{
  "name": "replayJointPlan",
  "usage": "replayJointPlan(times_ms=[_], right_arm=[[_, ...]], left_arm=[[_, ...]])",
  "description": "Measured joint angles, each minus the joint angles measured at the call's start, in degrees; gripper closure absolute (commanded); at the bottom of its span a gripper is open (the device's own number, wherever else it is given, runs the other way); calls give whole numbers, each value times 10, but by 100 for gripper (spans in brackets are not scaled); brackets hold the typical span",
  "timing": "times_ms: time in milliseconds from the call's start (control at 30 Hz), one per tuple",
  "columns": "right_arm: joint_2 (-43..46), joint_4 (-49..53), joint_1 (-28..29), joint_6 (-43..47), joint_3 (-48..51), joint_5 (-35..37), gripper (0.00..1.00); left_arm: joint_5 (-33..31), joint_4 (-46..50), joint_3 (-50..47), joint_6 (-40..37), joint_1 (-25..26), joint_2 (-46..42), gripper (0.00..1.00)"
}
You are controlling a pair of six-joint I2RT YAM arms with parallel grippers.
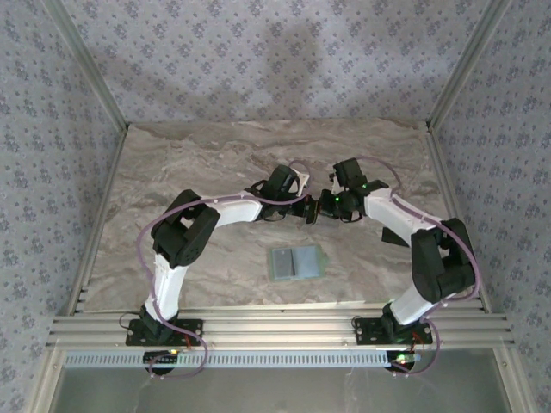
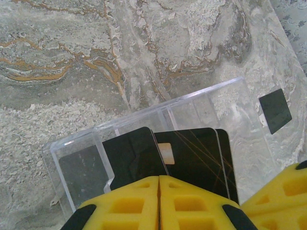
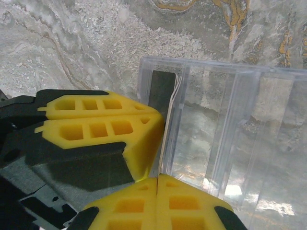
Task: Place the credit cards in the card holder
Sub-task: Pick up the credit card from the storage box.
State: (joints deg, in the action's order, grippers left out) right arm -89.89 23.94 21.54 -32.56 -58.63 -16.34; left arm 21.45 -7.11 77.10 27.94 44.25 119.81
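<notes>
From above, the left gripper [image 1: 308,211] and right gripper [image 1: 323,205] meet in a dark knot too small to read, and I can't tell whether the card holder [image 1: 295,262] has anything in it. On the left wrist camera the credit cards [image 2: 192,153] lose their near ends behind my yellow fingers [image 2: 144,191], themselves cut by the bottom edge; I can't count the cards. On the right wrist the clear divided piece [image 3: 225,120] runs off the right edge, and a thin pale edge vanishes between the pressed-together fingers [image 3: 192,201].

The left tool [image 1: 304,211] meets the right tool [image 1: 326,206] near the card holder [image 1: 294,262].
</notes>
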Motion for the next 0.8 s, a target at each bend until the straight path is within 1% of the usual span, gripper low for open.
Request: replayJointPlan(times_ms=[533, 667, 800], right_arm=[[10, 7, -9, 0, 0, -8, 100], [12, 0, -13, 0, 5, -21, 100], [15, -19, -26, -7, 20, -50, 100]], left_arm=[[14, -16, -3, 2, -3, 3, 91], [16, -17, -3, 6, -4, 4, 91], [19, -19, -3, 6, -4, 4, 91]])
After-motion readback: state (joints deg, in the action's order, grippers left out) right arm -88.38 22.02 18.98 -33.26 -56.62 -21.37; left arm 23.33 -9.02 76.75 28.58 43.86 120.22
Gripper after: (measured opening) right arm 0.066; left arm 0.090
